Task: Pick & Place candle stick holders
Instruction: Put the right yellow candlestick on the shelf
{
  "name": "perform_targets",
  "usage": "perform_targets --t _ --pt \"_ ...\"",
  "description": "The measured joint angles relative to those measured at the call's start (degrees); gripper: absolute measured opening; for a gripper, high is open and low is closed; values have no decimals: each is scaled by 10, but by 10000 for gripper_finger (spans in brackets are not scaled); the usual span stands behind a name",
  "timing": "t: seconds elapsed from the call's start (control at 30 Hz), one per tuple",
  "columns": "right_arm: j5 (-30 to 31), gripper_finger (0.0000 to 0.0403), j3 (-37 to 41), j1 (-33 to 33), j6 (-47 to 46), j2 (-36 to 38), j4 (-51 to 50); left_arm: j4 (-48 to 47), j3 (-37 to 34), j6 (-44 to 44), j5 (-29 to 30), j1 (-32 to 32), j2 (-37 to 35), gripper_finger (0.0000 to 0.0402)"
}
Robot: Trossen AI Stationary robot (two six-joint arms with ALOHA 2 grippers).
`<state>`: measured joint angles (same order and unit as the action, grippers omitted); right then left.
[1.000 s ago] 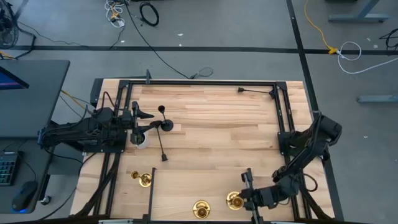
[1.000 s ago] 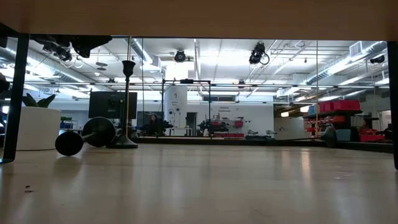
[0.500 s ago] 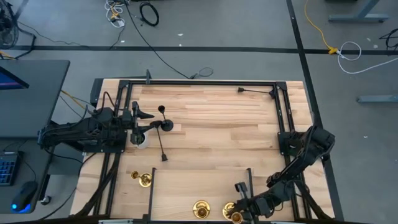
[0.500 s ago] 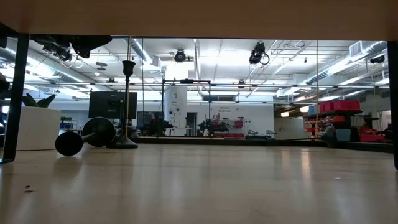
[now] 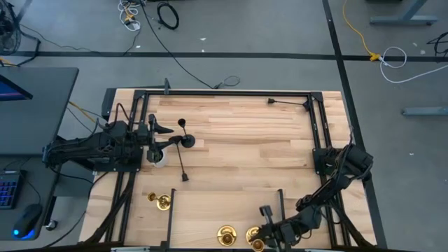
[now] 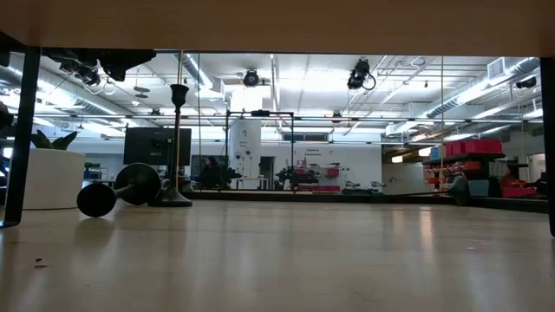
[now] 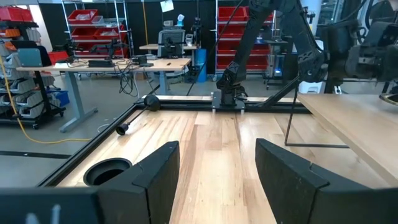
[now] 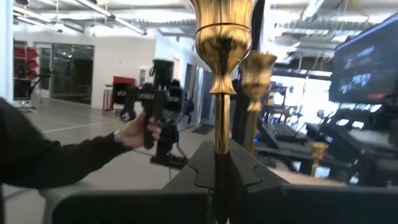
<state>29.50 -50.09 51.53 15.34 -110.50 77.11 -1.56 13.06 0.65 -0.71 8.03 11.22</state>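
Right claw (image 5: 260, 240) is closed on the thin stem of a brass candle stick holder (image 8: 222, 74), at the desk (image 5: 245, 147) front edge, just beside another brass holder (image 5: 226, 236). The risk: so close, the held one could knock its neighbour over. Left claw (image 7: 216, 180) waits with its fingers apart beside the white plant pot (image 5: 159, 158), near the black holders (image 5: 185, 141). A third brass holder (image 5: 162, 202) stands well apart from the pot.
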Motion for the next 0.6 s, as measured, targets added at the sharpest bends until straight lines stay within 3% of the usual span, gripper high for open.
perform_targets --t 0.37,0.6 --pt "26 8 0 -2 -15 1 -21 0 0 1 0 0 0 211" --pt "41 37 -1 2 -24 2 -28 0 0 1 0 0 0 211"
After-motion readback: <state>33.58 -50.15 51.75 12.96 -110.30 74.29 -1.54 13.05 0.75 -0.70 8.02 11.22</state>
